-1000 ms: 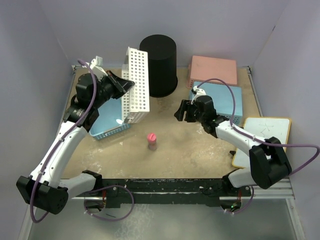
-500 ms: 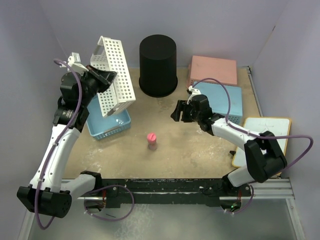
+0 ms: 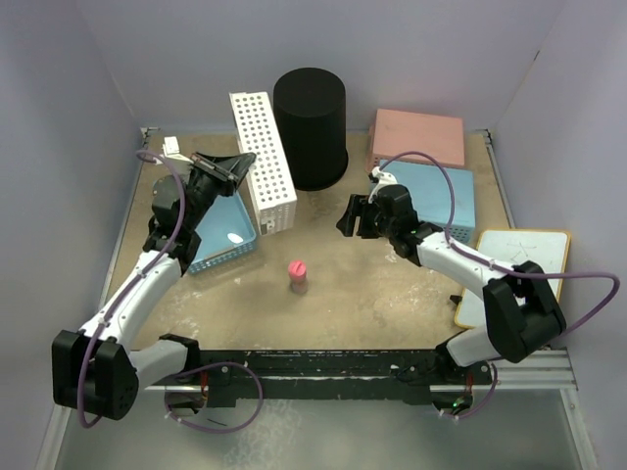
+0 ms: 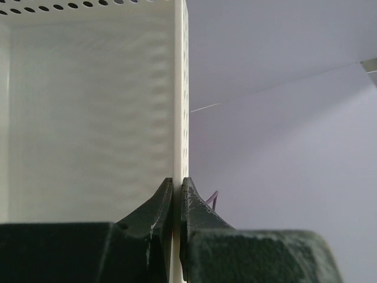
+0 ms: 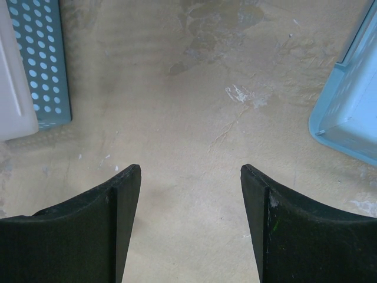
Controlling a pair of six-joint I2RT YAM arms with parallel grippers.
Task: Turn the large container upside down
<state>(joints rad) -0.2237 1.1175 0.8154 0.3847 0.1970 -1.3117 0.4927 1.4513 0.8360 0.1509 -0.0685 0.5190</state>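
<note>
**Sandy surface, black bin at the back, neither arm on it**

Pale lilac walls [image 3: 88,88] closed in a sandy, scuffed surface [image 3: 362,294], with both arms bolted at its near edge.

Biggest thing on it was the large container [image 3: 311,127], tall, round and black. It stood at the back near the rear wall, about midway across, and neither tool was touching it.

Just to its left a white basket [image 3: 263,162] was tipped up on edge, its perforated side facing out. The left tool [image 3: 238,162] had that basket's thin wall pinched between fully closed fingers. The wrist camera showed the wall clamped tight, with no gap either side.

Below it a left blue basket [image 3: 220,240] lay flat on the surface. On the far right sat a pink basket [image 3: 416,137], and a right blue basket [image 3: 446,201] lay just in front of it. A white board [image 3: 519,257] lay at the right edge.

Out in the middle the right tool [image 3: 355,217] hung just off the right blue basket's near-left corner. Its fingers were spread well apart with only bare surface between them, gripping nothing. It was in front of the container and to its right, well apart from it.

Smallest of all, a small pink object [image 3: 297,274] stood alone towards the front, between the two arms.
</note>
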